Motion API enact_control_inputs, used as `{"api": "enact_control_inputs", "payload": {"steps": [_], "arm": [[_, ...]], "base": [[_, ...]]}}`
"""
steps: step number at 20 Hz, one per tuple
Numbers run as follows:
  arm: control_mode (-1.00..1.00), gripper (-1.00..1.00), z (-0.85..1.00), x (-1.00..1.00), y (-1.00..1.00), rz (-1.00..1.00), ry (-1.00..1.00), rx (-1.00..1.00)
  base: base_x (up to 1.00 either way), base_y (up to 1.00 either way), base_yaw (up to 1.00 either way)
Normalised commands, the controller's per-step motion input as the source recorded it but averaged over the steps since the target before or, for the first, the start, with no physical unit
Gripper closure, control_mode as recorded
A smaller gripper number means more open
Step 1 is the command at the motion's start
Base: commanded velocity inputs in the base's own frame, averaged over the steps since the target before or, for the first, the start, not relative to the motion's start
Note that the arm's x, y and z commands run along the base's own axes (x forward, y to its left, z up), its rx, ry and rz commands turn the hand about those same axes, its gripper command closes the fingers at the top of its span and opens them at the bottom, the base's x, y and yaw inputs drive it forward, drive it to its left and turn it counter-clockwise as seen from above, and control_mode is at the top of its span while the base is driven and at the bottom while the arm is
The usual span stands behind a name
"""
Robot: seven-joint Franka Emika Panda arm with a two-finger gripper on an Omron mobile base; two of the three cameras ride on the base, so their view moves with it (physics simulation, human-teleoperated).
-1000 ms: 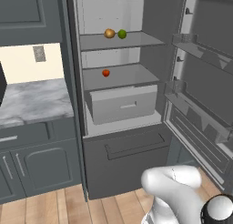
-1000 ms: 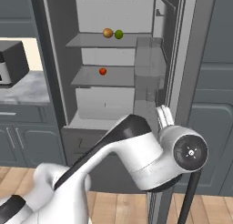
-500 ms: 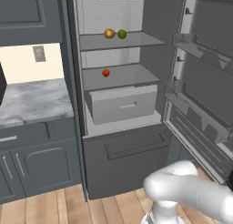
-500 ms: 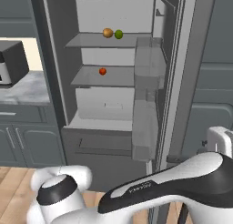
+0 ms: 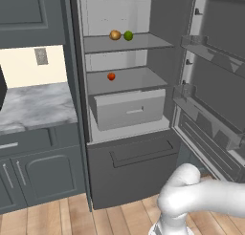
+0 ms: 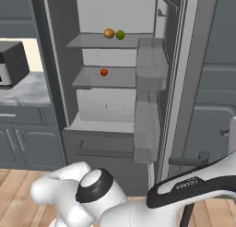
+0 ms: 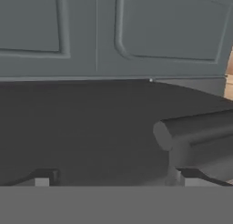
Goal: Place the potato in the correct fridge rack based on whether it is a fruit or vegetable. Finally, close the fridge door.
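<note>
The tan-brown potato lies on the upper fridge rack, touching or nearly touching a green ball. The fridge door stands wide open to the right, its inner shelves showing. My arm reaches low and to the right, past the door's edge. In the hand view my gripper is open and empty, its tips far apart. It faces the door's dark outer face, with the end of a dark handle bar close above the right fingertip.
A red-orange ball sits on the lower shelf above a grey pull-out drawer. A marble counter with grey cabinets stands left of the fridge. Panelled cabinet doors lie beyond the door. Wooden floor lies below.
My arm has swung from in front of the fridge down and to the right, around the open door. The potato and both balls have stayed where they were.
</note>
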Motion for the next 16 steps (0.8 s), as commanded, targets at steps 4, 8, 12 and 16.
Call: {"api": "enact_control_inputs", "payload": {"steps": [4,8,12,16], "arm": [[-1.0,-1.0,-0.41,0.93,0.55,0.06,0.0,0.0],[-1.0,-1.0,-0.61,0.49,0.98,0.12,0.0,-0.06],[-1.0,-1.0,-0.73,0.13,1.0,0.17,-0.03,-0.15],[-1.0,-1.0,-0.8,0.0,1.0,0.21,-0.1,-0.18]], "base": [[0.0,0.0,0.0],[0.0,0.0,0.0],[0.0,0.0,0.0],[0.0,0.0,0.0]]}}
